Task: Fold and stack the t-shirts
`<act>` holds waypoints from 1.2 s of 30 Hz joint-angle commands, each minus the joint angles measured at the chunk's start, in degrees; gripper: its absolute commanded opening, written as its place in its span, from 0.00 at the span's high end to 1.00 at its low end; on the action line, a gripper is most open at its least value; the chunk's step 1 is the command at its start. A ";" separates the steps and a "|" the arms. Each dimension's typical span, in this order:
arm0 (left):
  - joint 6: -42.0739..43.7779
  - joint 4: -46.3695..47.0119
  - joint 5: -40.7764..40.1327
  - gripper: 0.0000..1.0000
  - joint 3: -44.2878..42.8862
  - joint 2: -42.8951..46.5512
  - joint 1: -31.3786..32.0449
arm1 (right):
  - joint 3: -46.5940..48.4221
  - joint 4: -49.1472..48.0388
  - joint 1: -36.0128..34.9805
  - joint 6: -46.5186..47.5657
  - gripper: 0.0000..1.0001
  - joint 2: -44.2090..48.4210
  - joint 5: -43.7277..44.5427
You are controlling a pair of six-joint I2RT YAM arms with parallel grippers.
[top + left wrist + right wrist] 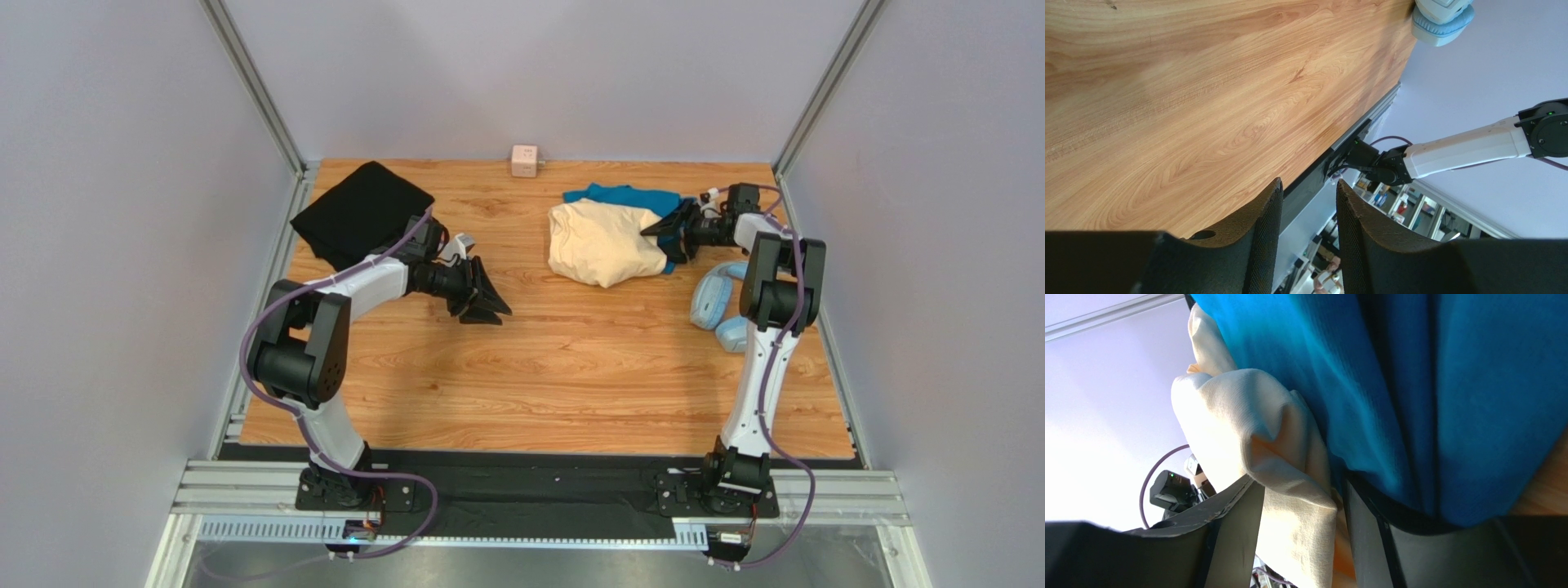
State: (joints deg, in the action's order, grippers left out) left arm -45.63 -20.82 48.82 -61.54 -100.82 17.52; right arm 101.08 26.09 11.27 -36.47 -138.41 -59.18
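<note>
Left claw (pixel 483 301) hangs over the wooden table (pixel 552 368), fingers apart and empty. A fold of the cream shirt (pixel 599 243) sits between the right claw (pixel 670 228) fingers; grip unclear. Teal shirt (pixel 620 195) touches it behind. Black shirt (pixel 359 211) lies back left.

A small pink cube (pixel 525 161) sat at the far edge of the wooden counter (pixel 552 368). Light-blue headphones (pixel 709 303) lay near its right edge.
</note>
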 commanded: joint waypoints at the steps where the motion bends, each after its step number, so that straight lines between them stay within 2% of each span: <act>1: 0.71 0.34 -0.13 0.56 0.10 0.27 -0.03 | -0.79 -4.90 -0.90 -3.52 0.44 3.85 -2.96; 9: 0.89 0.43 -0.04 0.57 0.28 -0.35 -0.03 | 0.70 -5.70 -3.09 -4.93 0.41 4.99 -4.28; 17: 1.33 0.17 0.22 0.57 0.80 -0.35 -0.03 | 3.69 -5.17 -7.31 -5.63 0.39 -0.18 -3.58; 20: 1.86 -0.45 0.14 0.57 0.89 -0.35 0.06 | 4.65 -5.34 -8.45 -5.54 0.55 -1.16 -3.31; 21: 2.20 -0.45 0.14 0.57 0.98 -0.43 -0.03 | 4.92 -5.61 -8.72 -5.54 0.84 -1.25 -3.05; 22: 2.21 -0.62 0.14 0.57 1.07 -0.35 -0.03 | 5.09 -5.69 -8.98 -5.54 0.98 -1.08 -2.70; 32: 2.39 -0.45 0.22 0.57 0.81 -1.40 -0.03 | 9.92 -7.54 -9.69 -6.07 1.00 7.18 -1.73; 36: 2.21 -0.36 0.23 0.57 0.37 -1.75 -0.03 | 15.79 -7.54 -9.34 -7.47 1.00 10.00 -0.15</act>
State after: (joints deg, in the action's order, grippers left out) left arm -44.47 -21.12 48.75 -60.36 -102.26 17.52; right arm 109.08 21.80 1.89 -42.15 -136.31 -60.03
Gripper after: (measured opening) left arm 0.431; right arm 0.030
